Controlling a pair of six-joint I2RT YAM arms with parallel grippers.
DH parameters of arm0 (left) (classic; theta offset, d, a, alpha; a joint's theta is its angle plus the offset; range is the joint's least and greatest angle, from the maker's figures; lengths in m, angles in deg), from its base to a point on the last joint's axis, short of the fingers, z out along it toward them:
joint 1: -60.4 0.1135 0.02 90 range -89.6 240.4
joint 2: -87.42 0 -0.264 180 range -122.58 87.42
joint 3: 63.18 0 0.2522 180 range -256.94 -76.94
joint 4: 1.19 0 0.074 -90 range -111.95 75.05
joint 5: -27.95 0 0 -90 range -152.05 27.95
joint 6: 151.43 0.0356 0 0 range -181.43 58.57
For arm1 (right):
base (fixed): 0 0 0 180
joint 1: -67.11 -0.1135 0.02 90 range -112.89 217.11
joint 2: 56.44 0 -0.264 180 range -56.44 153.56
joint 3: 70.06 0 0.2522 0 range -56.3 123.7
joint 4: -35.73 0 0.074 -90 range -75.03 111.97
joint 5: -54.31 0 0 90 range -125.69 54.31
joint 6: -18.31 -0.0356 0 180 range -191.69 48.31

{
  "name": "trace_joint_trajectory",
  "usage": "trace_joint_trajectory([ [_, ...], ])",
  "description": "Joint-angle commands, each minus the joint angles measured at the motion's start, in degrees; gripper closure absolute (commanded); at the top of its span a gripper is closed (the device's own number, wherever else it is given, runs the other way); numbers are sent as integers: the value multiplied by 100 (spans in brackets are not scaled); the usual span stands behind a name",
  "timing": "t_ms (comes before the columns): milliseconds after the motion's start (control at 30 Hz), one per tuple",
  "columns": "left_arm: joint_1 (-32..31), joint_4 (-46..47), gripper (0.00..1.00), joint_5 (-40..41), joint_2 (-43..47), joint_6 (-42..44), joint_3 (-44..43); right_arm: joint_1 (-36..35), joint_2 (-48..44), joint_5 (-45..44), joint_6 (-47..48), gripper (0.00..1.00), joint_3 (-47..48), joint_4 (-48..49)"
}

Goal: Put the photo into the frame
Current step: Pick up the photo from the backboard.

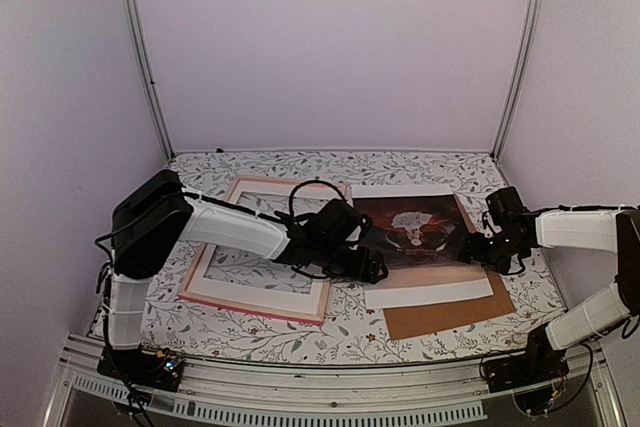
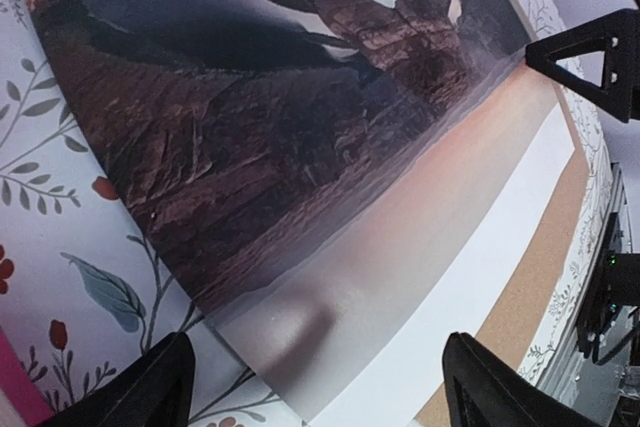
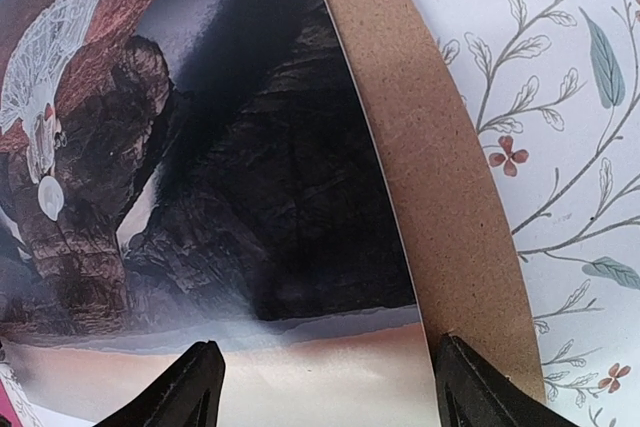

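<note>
A surface (image 1: pixel 300 172) covered in a leaf-and-flower print fills the floor of a pale booth. The photo (image 1: pixel 415 230), a dark red-brown canyon scene with a small white figure at its centre, lies in the right half of the surface, about midway between the far and near edges. It rests on a white sheet (image 1: pixel 430 293), which lies on a brown board (image 1: pixel 455 317) that sticks out toward the near right corner. The frame (image 1: pixel 262 259), with its thin pink border, lies in the left half, just beside the photo's left edge.

The left tool (image 2: pixel 315 367) is low over the photo's near left corner. Its two fingers (image 2: pixel 150 392) are spread wide apart, with the pale bottom strip of the photo between them. Whether they touch the print cannot be told. The right tool (image 3: pixel 330 352) is over the photo's right edge, also wide apart and gripping nothing. One of its fingers (image 3: pixel 470 382) is above the strip of brown board beside the print, and the other is above the print itself.
</note>
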Motion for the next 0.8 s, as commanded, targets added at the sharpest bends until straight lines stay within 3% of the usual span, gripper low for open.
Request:
trace_joint_trajectory([
  [0, 81, -209, 11, 153, -30, -445, 414, -104, 89, 190, -91, 24, -125, 154],
  [500, 378, 192, 9, 9, 110, -1163, 780, -381, -267, -23, -228, 25, -182, 140],
  [767, 518, 188, 7, -136, 86, -1368, 768, -342, 76, -284, -13, 23, 3, 244],
])
